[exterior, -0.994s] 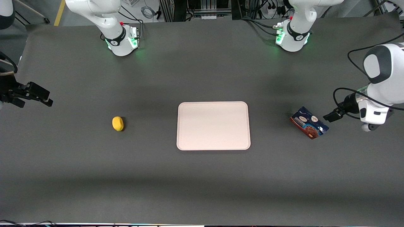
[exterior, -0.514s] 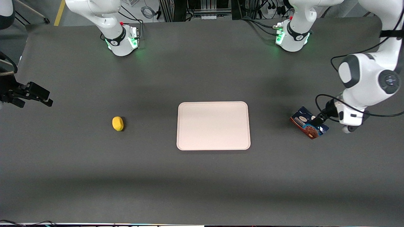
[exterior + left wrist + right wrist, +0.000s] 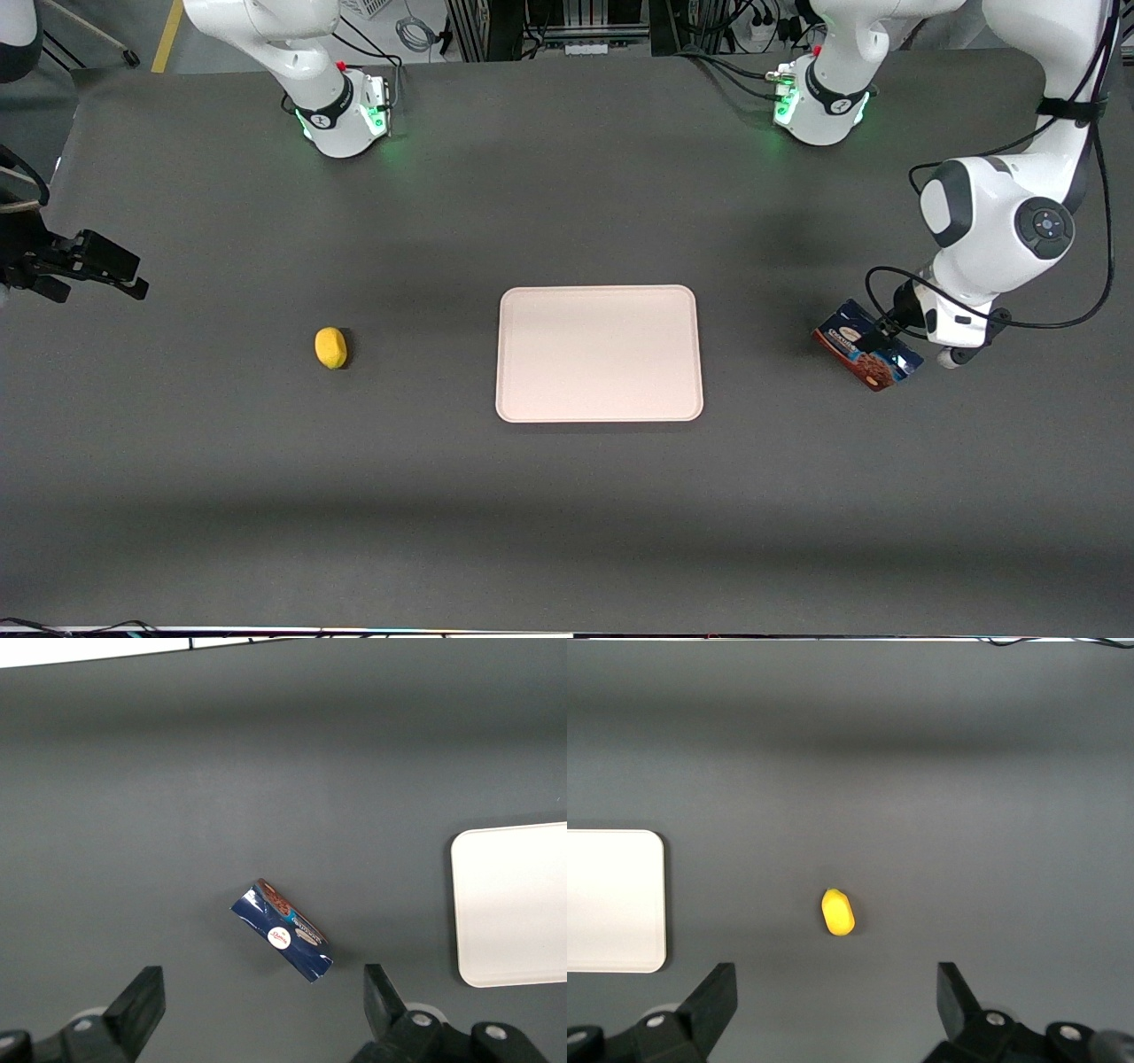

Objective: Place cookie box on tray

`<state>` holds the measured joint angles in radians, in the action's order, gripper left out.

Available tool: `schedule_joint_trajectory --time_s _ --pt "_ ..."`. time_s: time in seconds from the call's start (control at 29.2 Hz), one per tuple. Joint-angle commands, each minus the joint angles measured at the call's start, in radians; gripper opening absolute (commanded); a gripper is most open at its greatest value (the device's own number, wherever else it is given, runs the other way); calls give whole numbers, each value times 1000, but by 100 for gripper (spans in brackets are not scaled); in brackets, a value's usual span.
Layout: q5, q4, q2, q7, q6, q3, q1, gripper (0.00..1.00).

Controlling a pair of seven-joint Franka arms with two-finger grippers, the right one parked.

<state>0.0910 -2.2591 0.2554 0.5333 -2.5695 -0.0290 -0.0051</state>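
The small dark blue cookie box (image 3: 282, 931) lies on the grey desk (image 3: 567, 496), well apart from the pale cream tray (image 3: 599, 353). The gripper (image 3: 259, 1010) hangs above it, fingers wide apart; grasping, carrying and placing all remain

So the only loose extra on the table (image 3: 567, 514) is a little yellow lump (image 3: 330, 347), kinda lemon-shaped, sitting alone at about 9 o'clock from the table's middle in the front view, toward the parked arm's end. Nothing touches it, just dark grey mat all around. The table top is plain grey with a soft shadow band at 6 o'clock. Off the table at 12 o'clock there's a dark equipment rack (image 3: 567, 22) and a coiled pale cable (image 3: 415, 35), plus a yellow floor stripe (image 3: 166, 35) at 11 o'clock.
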Motion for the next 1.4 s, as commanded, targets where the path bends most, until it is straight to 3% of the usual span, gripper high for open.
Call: schedule_joint_trajectory --time_s 0.0,0.38,0.51,0.79,1.03,1.37 --pt "-88 151 -73 8 270 6 -4 10" --pt "-97 573 -100 -12 829 3 -7 11" --pt "-96 667 -99 -12 946 -12 -7 10" --pt "-83 714 -102 14 966 -72 -9 9" --pt "-99 727 -93 200 951 -264 -10 8" --pt "-137 730 -30 225 856 -499 -26 6"
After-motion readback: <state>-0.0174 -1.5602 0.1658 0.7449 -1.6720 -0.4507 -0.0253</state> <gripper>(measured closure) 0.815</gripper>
